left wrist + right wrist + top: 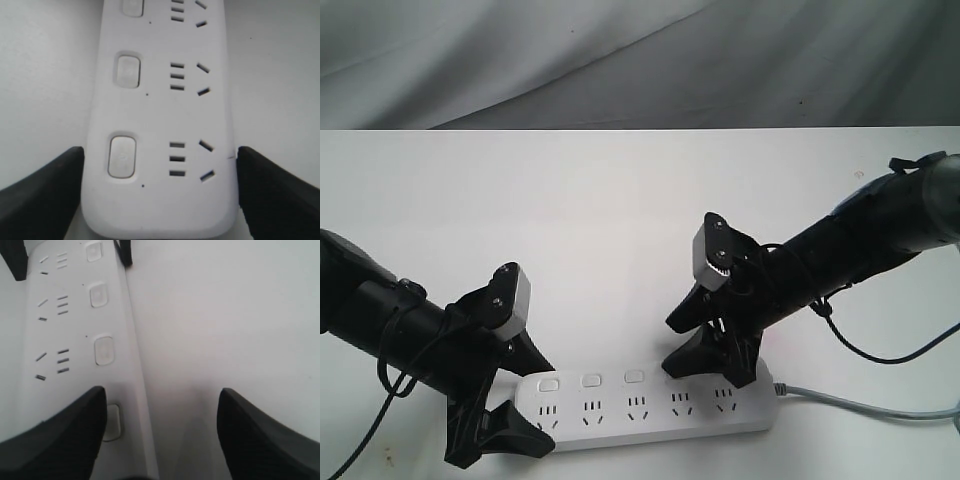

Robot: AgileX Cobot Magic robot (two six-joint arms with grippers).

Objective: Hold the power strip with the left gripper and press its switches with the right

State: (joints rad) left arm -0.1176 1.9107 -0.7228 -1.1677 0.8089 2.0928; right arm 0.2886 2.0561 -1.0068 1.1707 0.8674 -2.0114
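— What's on the far left?
— The left pincer (545, 405). It comes in low from that side. Its two black fingers (45, 195) sit one on each side of the strip (650, 415), right at the round end. Each one touches the strip's edge, so it is squeezing the strip.
— Where is the strip?
— It lies flat on the white surface (620, 220), near the front, stretched from left to right. It has five sockets in a row.
— Can you see the switches (591, 380)?
— Three of them. They are small and white, along the far edge, one behind each socket. The other arm hides the rest from here.
— Is that the right pincer (668, 345)?
— Yes. It leans down from the right, over the right part of the strip. Its jaws are partly open and grip nothing. One finger (55, 440) is over the strip, with its tip just beside the fourth switch (113, 422), covering a bit of it. The other finger hangs over bare surface on the far side of the strip.
— Is it pushing that switch?
— I can't tell.
— And on the far right?
— A grey cord (860, 402) comes out of the strip's end and runs off to the edge.
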